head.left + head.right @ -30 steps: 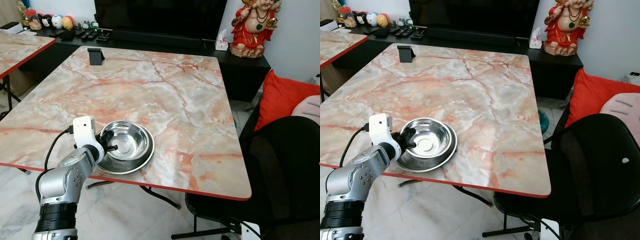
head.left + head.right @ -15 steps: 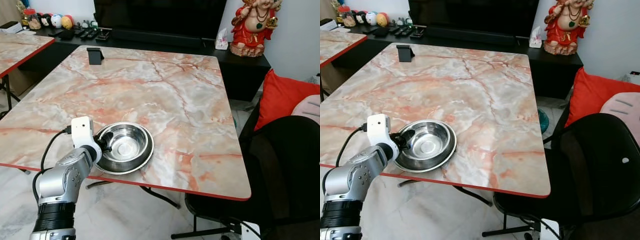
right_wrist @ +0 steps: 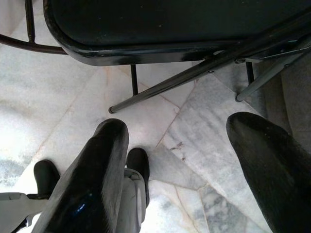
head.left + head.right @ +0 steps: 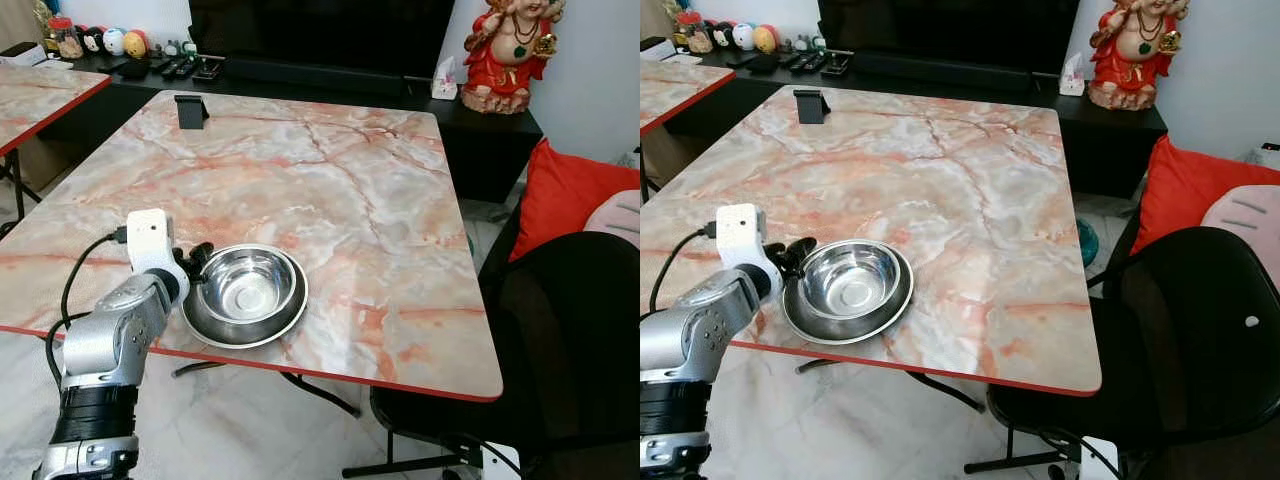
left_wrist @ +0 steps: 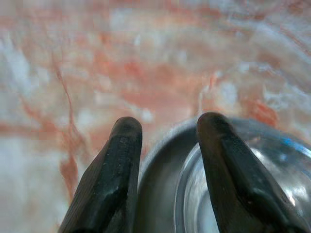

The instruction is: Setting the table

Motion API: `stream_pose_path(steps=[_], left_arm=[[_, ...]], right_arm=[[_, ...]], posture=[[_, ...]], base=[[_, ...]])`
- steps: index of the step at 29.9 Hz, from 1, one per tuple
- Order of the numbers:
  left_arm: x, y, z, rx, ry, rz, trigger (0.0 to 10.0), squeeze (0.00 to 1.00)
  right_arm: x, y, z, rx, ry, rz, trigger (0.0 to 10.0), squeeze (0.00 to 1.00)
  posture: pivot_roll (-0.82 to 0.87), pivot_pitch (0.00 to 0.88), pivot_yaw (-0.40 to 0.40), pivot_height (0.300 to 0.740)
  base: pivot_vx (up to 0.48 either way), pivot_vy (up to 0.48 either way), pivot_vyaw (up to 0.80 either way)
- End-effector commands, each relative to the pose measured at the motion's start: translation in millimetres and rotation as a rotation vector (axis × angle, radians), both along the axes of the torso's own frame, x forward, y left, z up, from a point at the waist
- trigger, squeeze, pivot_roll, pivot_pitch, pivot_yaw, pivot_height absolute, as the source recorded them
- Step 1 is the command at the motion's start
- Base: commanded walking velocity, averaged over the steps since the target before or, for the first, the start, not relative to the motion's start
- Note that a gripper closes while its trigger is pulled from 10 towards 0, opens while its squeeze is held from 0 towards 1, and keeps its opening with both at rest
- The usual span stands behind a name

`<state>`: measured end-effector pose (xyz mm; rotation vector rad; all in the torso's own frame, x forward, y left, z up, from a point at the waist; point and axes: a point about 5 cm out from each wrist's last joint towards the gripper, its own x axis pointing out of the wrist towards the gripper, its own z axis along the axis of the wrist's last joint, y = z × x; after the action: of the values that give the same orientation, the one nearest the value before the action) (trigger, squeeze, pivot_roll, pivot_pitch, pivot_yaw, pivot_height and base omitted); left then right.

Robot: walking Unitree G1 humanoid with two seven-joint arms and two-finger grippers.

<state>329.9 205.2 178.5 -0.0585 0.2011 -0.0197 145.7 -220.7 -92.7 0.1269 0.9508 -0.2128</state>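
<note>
Steel bowl (image 4: 248, 288) upright in steel plate (image 4: 222, 330) near desk (image 4: 330, 190) front edge; left gripper (image 4: 197, 259) spread beside rim, right gripper (image 3: 180, 170) spread above floor.

We saw a shiny silver bowl (image 4: 247, 293) on a pink-and-grey marbled table (image 4: 350, 200) edged red, a red cushion (image 4: 565, 195) and black chair (image 4: 590, 330) at right.

Surface (image 4: 330, 190): pink-orange marble pattern, red edge. On it: steel bowl (image 4: 248, 288) nested in a steel plate (image 4: 215, 333), near the front edge on robot's left. Small black stand (image 4: 190, 110) upright at the far left corner, well apart from the bowl.
</note>
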Motion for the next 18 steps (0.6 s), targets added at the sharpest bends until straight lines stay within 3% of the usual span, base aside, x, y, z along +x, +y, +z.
stream_pose_path(steps=[1, 3, 5, 7, 10, 18], left_arm=[[2.7, -8.9, 28, 0.051, -0.159, -0.049, 10.0, 0.00], [1.4, -14.5, 38, 0.113, -0.256, -0.068, 10.0, 0.00], [-2.5, -25.3, 37, 0.215, -0.310, -0.131, 10.0, 0.00], [-5.3, -32.4, 36, 0.262, -0.340, -0.173, 10.0, 0.00], [-11.2, -43.8, 28, 0.256, -0.374, -0.226, 10.0, 0.00], [-20.3, -58.2, 4, 0.227, -0.413, -0.240, 10.0, 0.00]], right_arm=[[0.2, -2.8, 1, 0.001, 0.001, -0.014, 10.0, 0.00], [-0.1, -2.5, 0, 0.001, 0.001, -0.015, 10.0, 0.00], [-0.5, -2.4, 0, 0.001, 0.001, -0.017, 10.0, 0.00], [-0.7, -2.3, 0, 0.001, 0.001, -0.018, 10.0, 0.00], [-1.2, -2.2, 0, -0.001, 0.002, -0.021, 10.0, 0.00], [-3.1, -2.8, -1, -0.007, 0.003, -0.030, 10.0, 0.00]], posture=[[0.13, 0.000, -0.053, 0.740], [0.12, 0.000, -0.050, 0.740], [0.12, 0.000, -0.049, 0.740], [0.12, 0.000, -0.047, 0.740], [0.11, 0.000, -0.046, 0.740], [0.11, 0.000, -0.047, 0.740]], base=[[0.000, 0.000, 0.00], [0.000, 0.000, 0.00], [0.000, 0.000, 0.00], [0.000, 0.000, 0.00], [0.000, 0.000, 0.00], [0.000, 0.000, 0.00]])
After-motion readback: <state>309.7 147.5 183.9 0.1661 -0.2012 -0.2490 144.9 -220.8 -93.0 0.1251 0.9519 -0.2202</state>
